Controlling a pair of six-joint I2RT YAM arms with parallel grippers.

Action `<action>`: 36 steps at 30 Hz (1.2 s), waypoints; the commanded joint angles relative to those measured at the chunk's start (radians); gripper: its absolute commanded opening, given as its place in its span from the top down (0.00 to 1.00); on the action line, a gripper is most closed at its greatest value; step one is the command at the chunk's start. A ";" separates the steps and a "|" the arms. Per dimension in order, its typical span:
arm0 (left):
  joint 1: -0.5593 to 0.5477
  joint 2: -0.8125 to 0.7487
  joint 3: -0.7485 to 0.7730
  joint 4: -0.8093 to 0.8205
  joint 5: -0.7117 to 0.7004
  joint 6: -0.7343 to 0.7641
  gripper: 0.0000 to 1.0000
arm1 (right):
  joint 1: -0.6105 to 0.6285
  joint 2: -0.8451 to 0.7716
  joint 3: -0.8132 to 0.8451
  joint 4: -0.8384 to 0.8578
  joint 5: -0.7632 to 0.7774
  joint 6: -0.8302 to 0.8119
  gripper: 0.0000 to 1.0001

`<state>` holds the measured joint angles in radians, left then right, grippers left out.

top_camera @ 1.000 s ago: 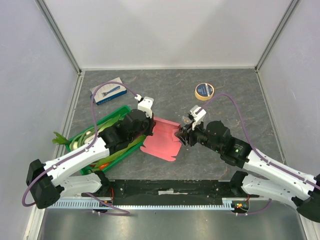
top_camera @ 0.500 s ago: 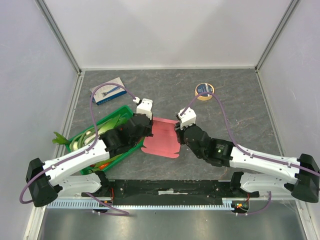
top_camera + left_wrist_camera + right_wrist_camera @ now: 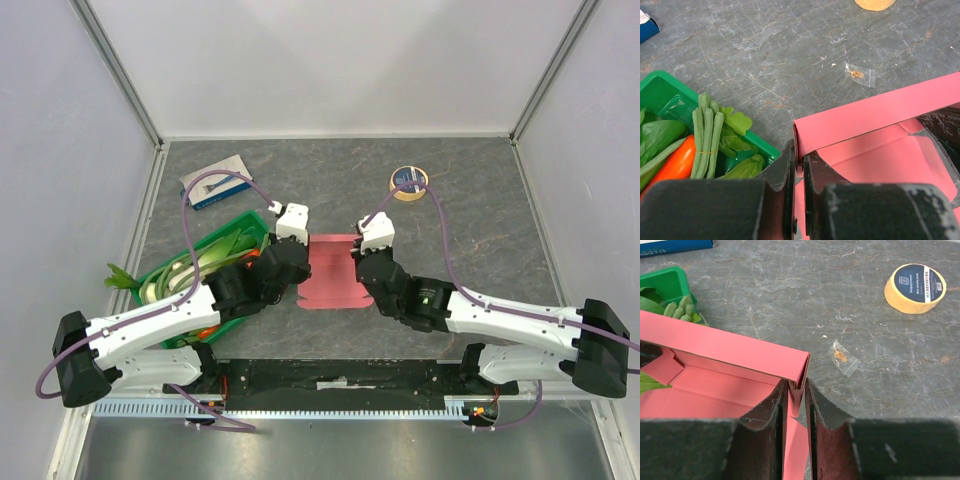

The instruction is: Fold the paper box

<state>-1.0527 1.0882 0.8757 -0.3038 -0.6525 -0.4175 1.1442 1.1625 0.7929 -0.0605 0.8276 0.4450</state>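
The pink paper box point(image 3: 330, 272) lies between both grippers near the table's front middle. Its far wall is folded up and over into a long strip point(image 3: 875, 112), and the floor panel lies flat below it. My left gripper point(image 3: 800, 155) is shut on the box's left end point(image 3: 303, 265), card pinched between the fingers. At the right end, my right gripper point(image 3: 797, 387) straddles the folded end flap point(image 3: 725, 347). Its jaws are narrow, with a slim gap still showing beside the flap. In the top view it sits at the box's right edge point(image 3: 358, 262).
A green crate point(image 3: 215, 232) of vegetables stands left of the box, its corner point(image 3: 670, 82) close to my left fingers. A blue-and-white package point(image 3: 215, 181) lies at the back left, a tape roll point(image 3: 408, 182) at the back right. A small clear bag point(image 3: 844, 358) lies just beyond the box.
My right arm turned at the box's right end and its jaws narrowed around the flap. The box turned a little, its far wall already folded up. My left grip held.
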 commanded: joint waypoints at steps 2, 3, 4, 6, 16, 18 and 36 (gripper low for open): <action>-0.024 -0.024 0.013 0.115 -0.065 -0.075 0.98 | 0.000 0.026 -0.009 0.008 0.136 0.012 0.78; -0.026 -0.025 0.011 0.115 -0.070 -0.075 0.98 | 0.002 0.031 -0.012 0.025 0.146 0.003 0.83; -0.029 -0.030 0.009 0.115 -0.073 -0.078 0.98 | 0.002 0.035 -0.014 0.030 0.159 0.001 0.86; -0.032 -0.031 0.006 0.123 -0.079 -0.084 0.98 | 0.002 0.063 -0.012 0.037 0.185 -0.011 0.97; -0.099 -0.011 0.025 0.163 -0.142 -0.110 0.98 | 0.061 0.233 0.069 -0.071 0.543 0.099 1.00; -0.112 0.004 0.040 0.163 -0.154 -0.110 0.98 | 0.063 0.296 0.153 -0.229 0.600 0.161 1.00; -0.142 0.065 0.082 0.118 -0.159 -0.118 0.98 | -0.041 0.004 -0.060 0.005 0.090 -0.077 0.74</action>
<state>-1.1755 1.1702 0.8913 -0.2737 -0.7773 -0.5114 1.1984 1.3167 0.8288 -0.0914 1.2190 0.5087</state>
